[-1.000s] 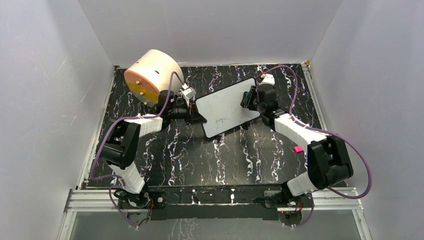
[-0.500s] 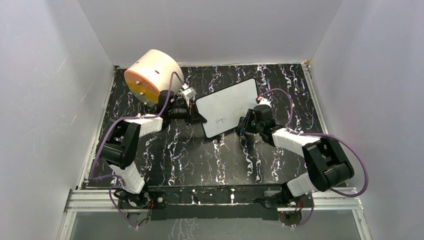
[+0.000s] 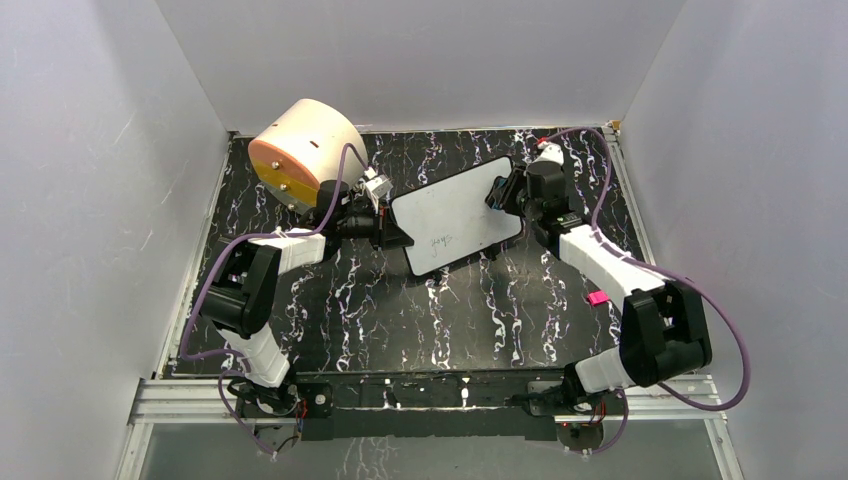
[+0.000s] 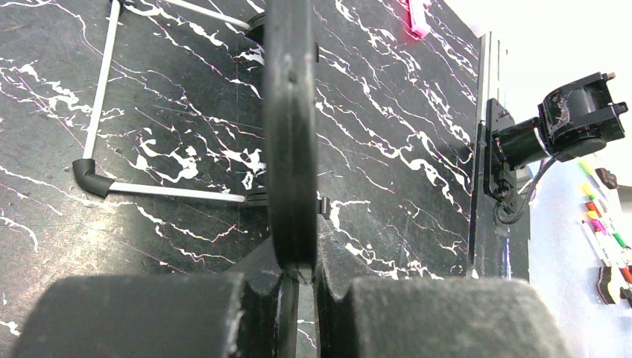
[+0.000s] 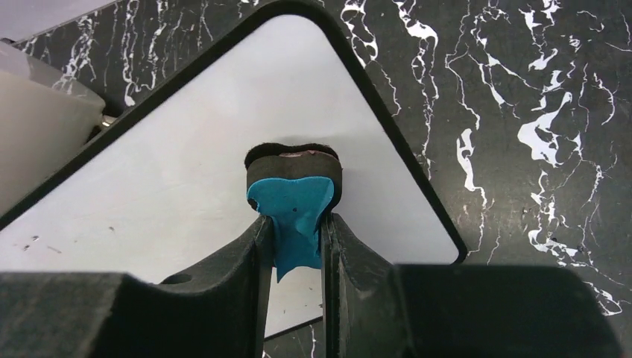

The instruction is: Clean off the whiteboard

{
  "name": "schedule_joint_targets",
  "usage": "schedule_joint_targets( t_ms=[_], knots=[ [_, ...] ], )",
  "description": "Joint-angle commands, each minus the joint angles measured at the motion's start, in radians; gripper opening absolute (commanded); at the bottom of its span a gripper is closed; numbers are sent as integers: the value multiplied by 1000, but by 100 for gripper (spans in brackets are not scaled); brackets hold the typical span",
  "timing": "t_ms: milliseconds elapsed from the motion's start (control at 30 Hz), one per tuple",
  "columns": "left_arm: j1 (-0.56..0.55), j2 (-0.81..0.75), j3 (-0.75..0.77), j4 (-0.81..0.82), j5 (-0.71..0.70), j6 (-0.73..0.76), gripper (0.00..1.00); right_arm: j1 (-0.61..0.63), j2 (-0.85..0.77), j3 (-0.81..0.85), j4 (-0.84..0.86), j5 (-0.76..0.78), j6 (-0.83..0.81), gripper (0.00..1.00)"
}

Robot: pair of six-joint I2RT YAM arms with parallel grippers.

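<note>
The whiteboard (image 3: pixel 452 214) stands tilted on the black marble table, with faint handwriting (image 3: pixel 437 240) near its lower edge. My left gripper (image 3: pixel 393 230) is shut on the board's left edge. In the left wrist view that edge (image 4: pixel 291 134) is a thick black band running up from between the jaws of the left gripper (image 4: pixel 300 272). My right gripper (image 3: pixel 503 191) is shut on a blue eraser (image 5: pixel 293 205), whose black felt is pressed to the whiteboard (image 5: pixel 186 164) near its far right corner. The right gripper (image 5: pixel 294 239) clamps the eraser's blue back.
A large cream cylinder with an orange face (image 3: pixel 303 152) lies at the back left, close behind the left wrist. A small pink object (image 3: pixel 597 297) lies on the table at the right. White walls enclose the table. The board's thin stand (image 4: pixel 168 192) shows underneath.
The right gripper with the eraser swept down to the board's near right edge, then back up to its far right corner. The left gripper and board stayed put.
</note>
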State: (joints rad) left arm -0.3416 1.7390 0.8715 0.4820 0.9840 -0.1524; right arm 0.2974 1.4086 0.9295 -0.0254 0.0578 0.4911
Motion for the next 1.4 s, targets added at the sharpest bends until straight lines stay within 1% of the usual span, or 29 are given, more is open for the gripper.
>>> schedule_joint_targets(
  t_ms=[0, 267, 400, 567, 667, 733, 800, 900, 1000, 1133, 1367],
  knots=[
    [-16, -2, -15, -38, 13, 37, 0, -2, 54, 16, -19, 14, -9, 13],
    [-18, 4, -12, -35, 16, 35, 0, 42, 110, -75, 46, -5, 50, 13],
    [-18, 4, -11, -37, 17, 36, 0, 91, 130, -110, 73, -42, 94, 13],
    [-17, 6, -7, -43, 19, 38, 0, 118, 103, -143, 79, -108, 122, 12],
    [-18, 7, -7, -44, 19, 39, 0, 118, 57, -138, 68, -101, 86, 12],
    [-17, 6, -6, -44, 19, 39, 0, 109, 31, -118, 51, -59, 37, 13],
    [-17, 4, -6, -42, 13, 32, 0, 70, 22, -82, 12, -32, 1, 13],
    [-17, 4, -5, -37, 2, 14, 0, -15, 14, -48, -1, -40, -27, 13],
    [-17, -4, -11, -25, -8, -1, 0, -52, 30, -5, -20, -48, -56, 13],
    [-17, -13, -11, -14, -7, -11, 0, -46, 84, 35, -33, -97, -77, 13],
    [-17, -9, -3, -31, 10, -5, 0, 72, 146, -17, -1, -77, -93, 13]
  ],
)
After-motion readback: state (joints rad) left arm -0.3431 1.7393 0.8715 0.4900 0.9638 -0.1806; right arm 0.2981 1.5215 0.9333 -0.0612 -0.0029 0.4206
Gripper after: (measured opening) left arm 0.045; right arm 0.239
